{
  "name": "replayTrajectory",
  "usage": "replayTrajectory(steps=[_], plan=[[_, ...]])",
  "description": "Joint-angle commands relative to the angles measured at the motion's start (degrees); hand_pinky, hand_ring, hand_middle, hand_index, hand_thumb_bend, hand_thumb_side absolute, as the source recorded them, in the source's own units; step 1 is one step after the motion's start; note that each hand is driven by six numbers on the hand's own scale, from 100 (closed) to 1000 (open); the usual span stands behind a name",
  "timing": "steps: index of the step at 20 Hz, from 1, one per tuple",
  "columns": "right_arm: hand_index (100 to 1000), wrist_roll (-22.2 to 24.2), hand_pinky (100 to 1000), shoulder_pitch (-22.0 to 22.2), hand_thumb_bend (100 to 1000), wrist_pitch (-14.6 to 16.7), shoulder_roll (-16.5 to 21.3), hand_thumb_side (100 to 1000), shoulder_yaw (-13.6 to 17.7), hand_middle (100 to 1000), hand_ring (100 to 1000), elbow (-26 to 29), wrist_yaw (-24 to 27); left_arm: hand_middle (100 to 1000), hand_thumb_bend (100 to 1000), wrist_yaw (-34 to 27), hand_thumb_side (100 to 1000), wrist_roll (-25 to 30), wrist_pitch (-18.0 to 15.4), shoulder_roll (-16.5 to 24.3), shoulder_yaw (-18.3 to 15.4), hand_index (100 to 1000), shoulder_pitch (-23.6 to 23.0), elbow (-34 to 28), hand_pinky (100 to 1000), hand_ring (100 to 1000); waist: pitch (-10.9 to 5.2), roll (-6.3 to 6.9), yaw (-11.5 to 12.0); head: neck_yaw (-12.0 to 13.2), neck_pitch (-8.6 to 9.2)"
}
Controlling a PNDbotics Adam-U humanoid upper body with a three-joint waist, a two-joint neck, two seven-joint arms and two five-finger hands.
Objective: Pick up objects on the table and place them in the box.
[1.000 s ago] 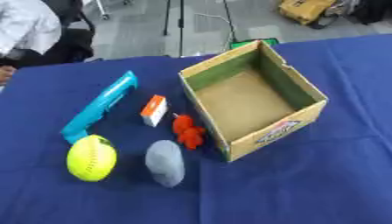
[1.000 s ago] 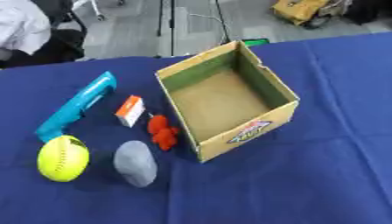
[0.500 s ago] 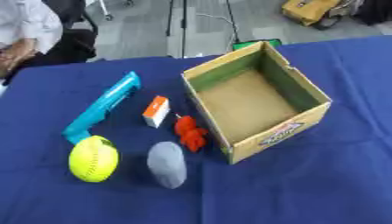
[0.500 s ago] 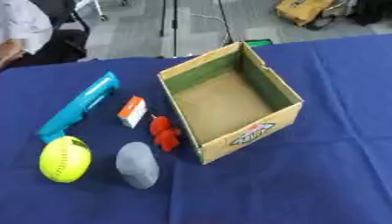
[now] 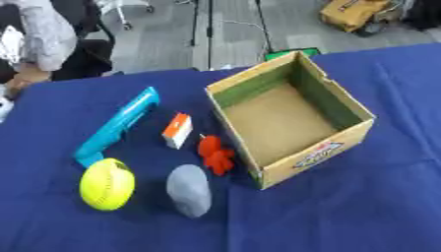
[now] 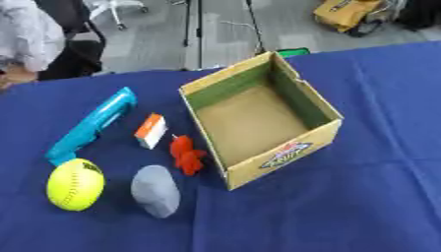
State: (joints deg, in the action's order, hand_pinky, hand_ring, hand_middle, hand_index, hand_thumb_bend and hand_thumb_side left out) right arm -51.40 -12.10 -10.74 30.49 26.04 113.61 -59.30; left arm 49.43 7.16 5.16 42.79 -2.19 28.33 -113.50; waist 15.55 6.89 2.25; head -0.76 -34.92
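Open cardboard box point(image 5: 293, 118) is sitting on the table point(image 5: 362, 206), right of centre, turned at an angle so one corner is pointing toward the camera. Its inside is showing only bare brown floor and green inner walls; a printed label is facing out on the near right wall.

Five objects are lying on the blue cloth to the left of the box, none inside it:
- red irregular object point(image 5: 214, 153), just beside the box's near left wall; contact cannot be judged.
- small orange-and-white carton point(image 5: 177, 130), lying just up-left of the red object, apart from it.
- grey rounded lump point(image 5: 189, 190), lying nearer the camera than the red object, close to it.
- yellow ball point(image 5: 108, 183) with dark markings, sitting just left of the grey lump.
- long teal tool point(image 5: 116, 127), running diagonally from near the ball up toward the table's far side; its lower end is lying just beside the ball.

Neither robot hand is showing in either eye view, so whether each is released or grasping cannot be told.
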Motion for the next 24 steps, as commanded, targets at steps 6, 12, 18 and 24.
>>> replayTrajectory(steps=[6, 12, 18, 24], plan=[[733, -0.6, 892, -0.2, 100, -2.0, 1.2, 602, -0.2, 692, 834, 1.0, -0.6, 1000, 339, 1.0, 622, 8.7, -4.9, 9.2, 3.3, 1000, 2.8, 2.3, 1000, 1000, -1.25, 0.42, 0.1, 0.3, 1.55], [718, -0.6, 892, -0.3, 100, -2.3, 1.4, 591, -0.3, 687, 832, 1.0, -0.5, 1000, 453, 0.6, 749, 21.8, -13.1, 11.5, 6.2, 1000, 4.5, 3.7, 1000, 1000, -1.41, 0.65, -0.3, 0.7, 2.15], [702, -0.6, 892, -0.3, 100, -2.5, 1.4, 574, -0.4, 679, 831, 1.0, -0.3, 1000, 432, -4.0, 828, 34.4, -16.4, 11.5, 5.8, 1000, 5.7, 3.5, 1000, 1000, -1.32, 0.74, -0.7, 0.8, 2.62], [690, -0.6, 892, -0.4, 100, -2.8, 1.3, 573, -0.7, 671, 831, 1.0, -0.2, 1000, 543, -12.8, 867, 44.2, -14.8, 11.9, 5.9, 1000, 6.4, 3.3, 1000, 1000, -1.28, 0.87, -0.7, 1.2, 2.48]])
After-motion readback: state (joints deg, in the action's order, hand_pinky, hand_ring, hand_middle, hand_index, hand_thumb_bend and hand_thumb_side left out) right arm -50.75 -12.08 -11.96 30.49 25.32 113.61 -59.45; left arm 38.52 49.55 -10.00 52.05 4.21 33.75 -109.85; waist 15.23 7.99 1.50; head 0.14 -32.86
